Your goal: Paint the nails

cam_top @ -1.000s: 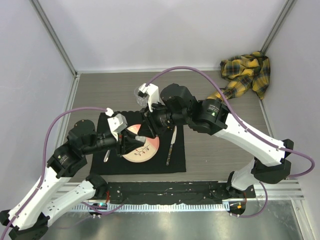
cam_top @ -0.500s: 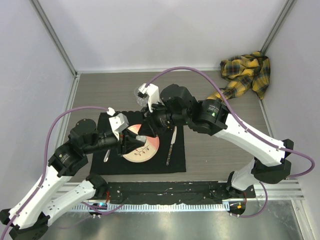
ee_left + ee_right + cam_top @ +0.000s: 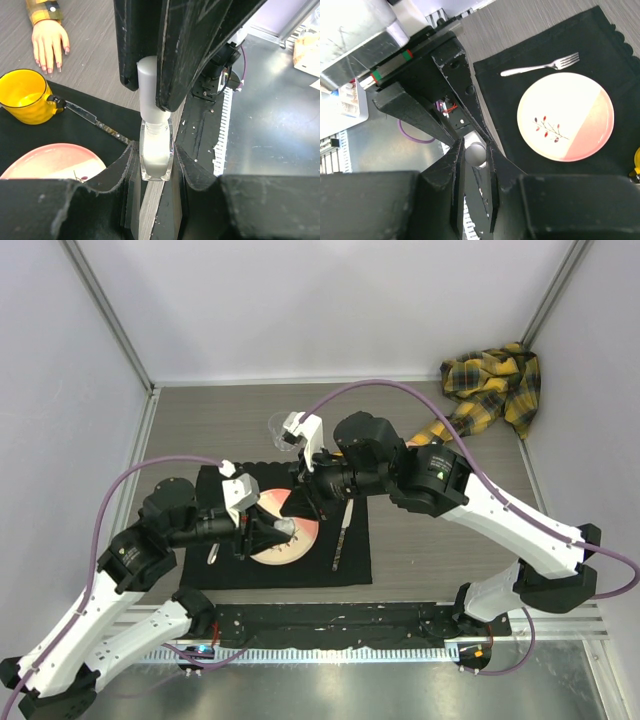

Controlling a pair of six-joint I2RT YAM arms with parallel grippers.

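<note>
Left wrist view: left gripper (image 3: 156, 150) clamped the clear bottle (image 3: 156, 166) by its base; right gripper (image 3: 475, 146) pinched its white cap (image 3: 149, 85). The nails (image 3: 51, 67), on the mannequin hand (image 3: 49, 39), lay well apart on the grey table (image 3: 95, 70), beyond a yellow cup (image 3: 25, 97).

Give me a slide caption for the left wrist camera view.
Left hand holds the small clear bottle while the right hand grips its white cap; the mannequin hand lies beyond.

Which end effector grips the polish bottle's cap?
The right end effector: it pinches the white cap, while the left end effector holds the glass body below.
</note>
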